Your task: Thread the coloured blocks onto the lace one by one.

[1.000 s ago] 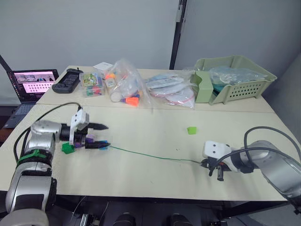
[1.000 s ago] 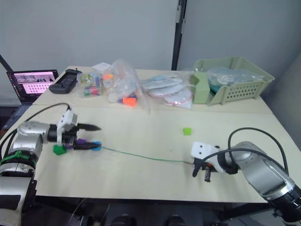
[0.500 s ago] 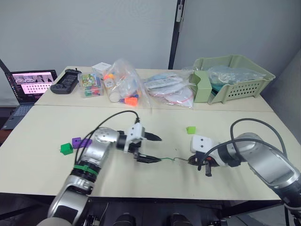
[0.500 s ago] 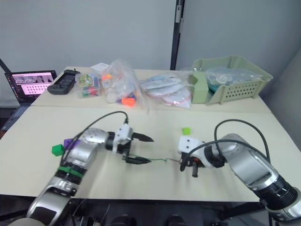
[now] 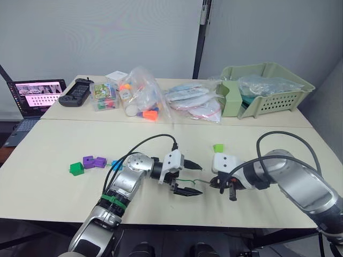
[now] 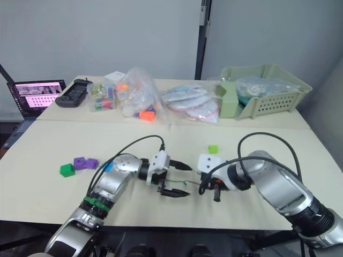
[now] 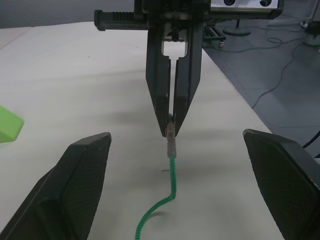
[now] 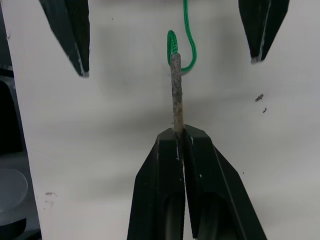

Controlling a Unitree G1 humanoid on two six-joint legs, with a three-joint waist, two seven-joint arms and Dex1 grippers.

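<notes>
The lace [image 7: 172, 175] is a thin green cord lying on the table, and its pale stiff tip [image 8: 176, 95] is pinched in my right gripper [image 8: 181, 132], which is shut on it. My left gripper [image 5: 199, 180] is open and faces the right one, its fingers [image 8: 70, 30] to either side of the tip and not touching it. The cord curls into a small loop [image 5: 188, 182] between the two grippers. At the table's left, a dark green block [image 5: 76, 168], two purple blocks [image 5: 94, 161] and a blue block [image 5: 116, 164] lie in a row. A lime green block [image 5: 218, 148] sits just beyond my right gripper.
A pale green basket [image 5: 268, 88] stands at the back right. Clear plastic bags of toys [image 5: 142, 99] and flat packets [image 5: 195, 104] lie along the back. A laptop [image 5: 37, 93], a black controller [image 5: 76, 91] and a small clear box [image 5: 104, 96] are at the back left.
My left gripper has left the blocks at the left and swung right to face the right gripper. The right gripper has slid left with the tip, and the lace has gone slack.
</notes>
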